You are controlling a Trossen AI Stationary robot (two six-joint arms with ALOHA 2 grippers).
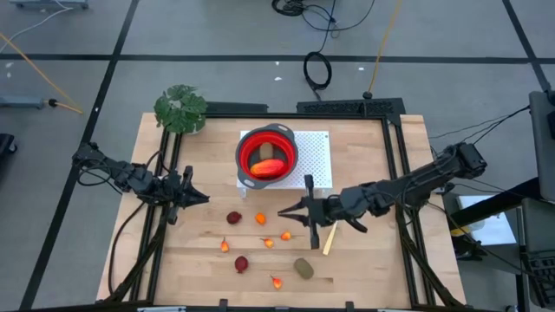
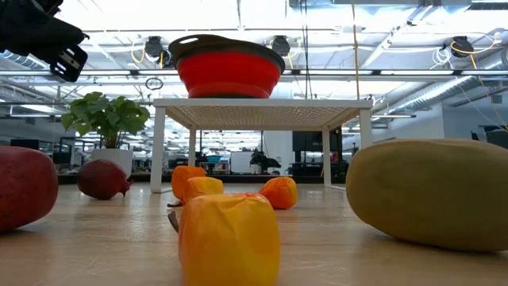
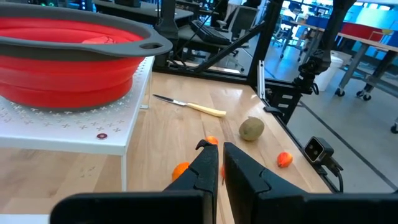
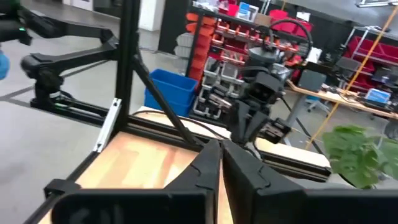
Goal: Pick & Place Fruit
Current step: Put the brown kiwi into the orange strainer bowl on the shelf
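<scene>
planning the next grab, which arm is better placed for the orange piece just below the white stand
Right, probably. The right tool, shut and empty, hangs close beside that orange piece. The left tool, also shut, sits farther off, with the dark red fruit lying between.
</scene>
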